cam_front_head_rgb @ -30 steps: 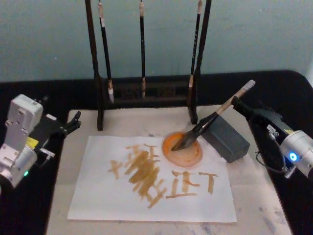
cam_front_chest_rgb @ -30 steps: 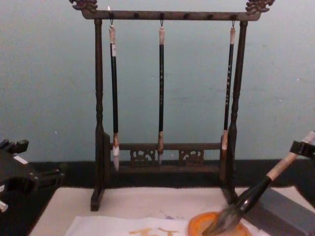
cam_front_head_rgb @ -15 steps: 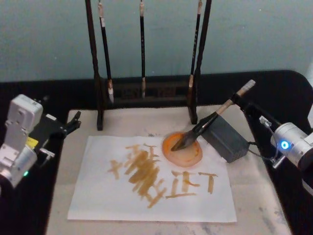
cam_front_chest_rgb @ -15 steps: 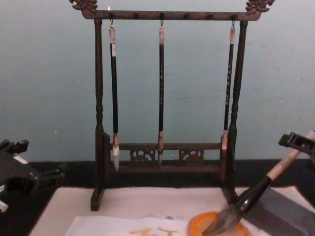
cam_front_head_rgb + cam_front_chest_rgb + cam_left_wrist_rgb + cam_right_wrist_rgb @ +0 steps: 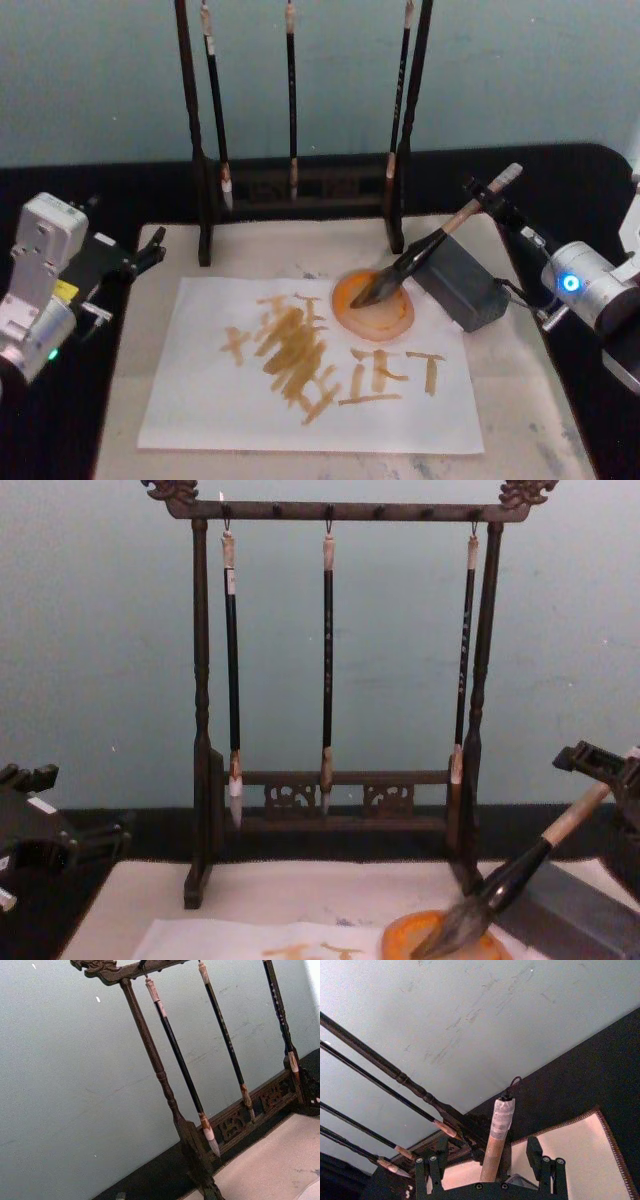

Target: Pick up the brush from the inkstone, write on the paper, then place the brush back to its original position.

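brush (image 5: 430, 245): bristle tip down in the inkstone (image 5: 388, 322), black lower section propped on the edge of the grey block (image 5: 468, 292), tan handle slanting up and back to the right. Wrapped handle end with a cord loop sticks out past the pincer.

right gripper (image 5: 483, 197): sits at the upper handle, near the top end. Right wrist view shows the handle between the two fingers (image 5: 432, 1166), fingers spread, a gap on each side, no contact that I can see. Not pinching.

left gripper (image 5: 152, 250): parked off the mat's left edge, over the black table, well apart from the brush.

Clearance:
- the brush rack (image 5: 330, 510) has its right post just behind and left of the handle, close.
- grey block directly under the handle, just right of the inkstone.
- paper (image 5: 200, 400) lies front-left of the inkstone, covered in orange-yellow strokes; the inkstone sits at its far right edge.
- bare felt mat (image 5: 525, 400) to the right of the paper and in front of the block is open.
- right arm comes in over the black table past the mat's right edge.

Containers:
- inkstone: orange, shallow, holds only the bristle tip.
- rack: three slim brushes (image 5: 327, 660) hang from the top bar, tips down, spaced apart, clear of the mat.
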